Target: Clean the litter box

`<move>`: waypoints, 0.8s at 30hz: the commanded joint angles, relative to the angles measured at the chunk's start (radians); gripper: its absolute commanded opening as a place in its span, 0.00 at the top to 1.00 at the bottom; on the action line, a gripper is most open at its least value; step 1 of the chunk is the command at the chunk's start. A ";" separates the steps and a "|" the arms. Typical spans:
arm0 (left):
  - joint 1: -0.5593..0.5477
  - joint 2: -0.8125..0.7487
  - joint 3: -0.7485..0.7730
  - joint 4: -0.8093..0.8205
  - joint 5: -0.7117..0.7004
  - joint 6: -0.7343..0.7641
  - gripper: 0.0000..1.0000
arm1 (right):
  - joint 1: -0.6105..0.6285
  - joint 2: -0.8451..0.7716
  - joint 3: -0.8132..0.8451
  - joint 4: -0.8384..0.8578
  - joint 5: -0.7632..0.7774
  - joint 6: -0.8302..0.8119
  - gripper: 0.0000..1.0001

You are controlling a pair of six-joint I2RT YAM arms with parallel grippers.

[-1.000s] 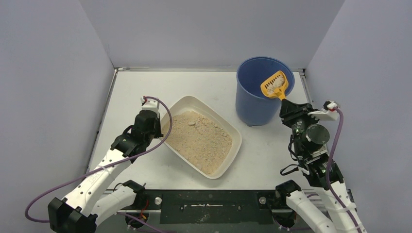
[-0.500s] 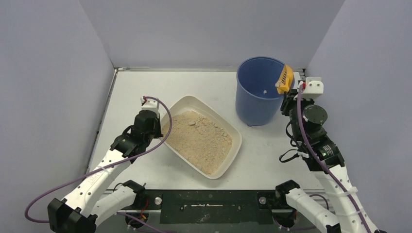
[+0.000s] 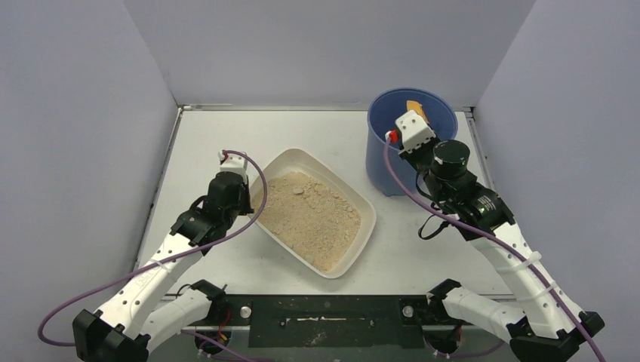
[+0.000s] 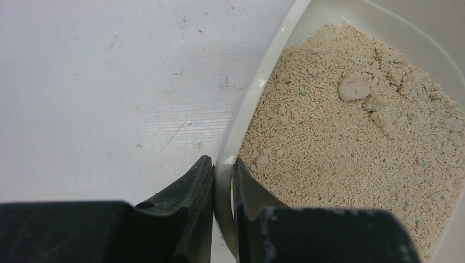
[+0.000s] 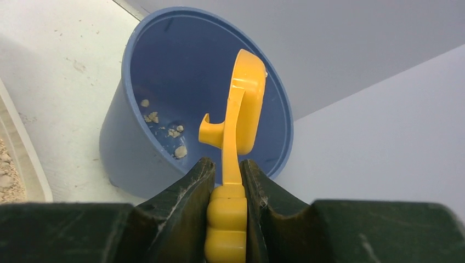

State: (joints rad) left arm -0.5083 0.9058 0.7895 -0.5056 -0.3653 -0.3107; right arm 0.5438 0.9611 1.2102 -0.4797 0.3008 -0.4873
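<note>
No readable text, label, brand, number or sign shows on anything in view.

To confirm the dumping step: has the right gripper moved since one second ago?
Yes. Seen from above, the right gripper, shut on the scoop, swung left, from the blue bucket's right side to above its opening.

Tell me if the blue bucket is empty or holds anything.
Not empty: the blue bucket has a few beige litter clumps on its bottom, below the edge-on yellow scoop.
</note>
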 commanded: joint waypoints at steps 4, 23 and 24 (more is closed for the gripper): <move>-0.013 -0.030 0.031 0.055 -0.004 0.011 1.00 | 0.035 0.018 0.094 0.014 0.066 -0.111 1.00; -0.015 -0.003 0.032 0.054 -0.018 0.013 1.00 | 0.048 -0.010 0.178 0.113 -0.282 0.356 1.00; -0.015 -0.002 0.033 0.053 -0.020 0.013 1.00 | 0.048 -0.014 0.176 0.111 -0.292 0.386 1.00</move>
State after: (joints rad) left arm -0.5140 0.9092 0.7895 -0.5060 -0.3775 -0.3107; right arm 0.5842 0.9733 1.3468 -0.4259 0.1196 -0.2665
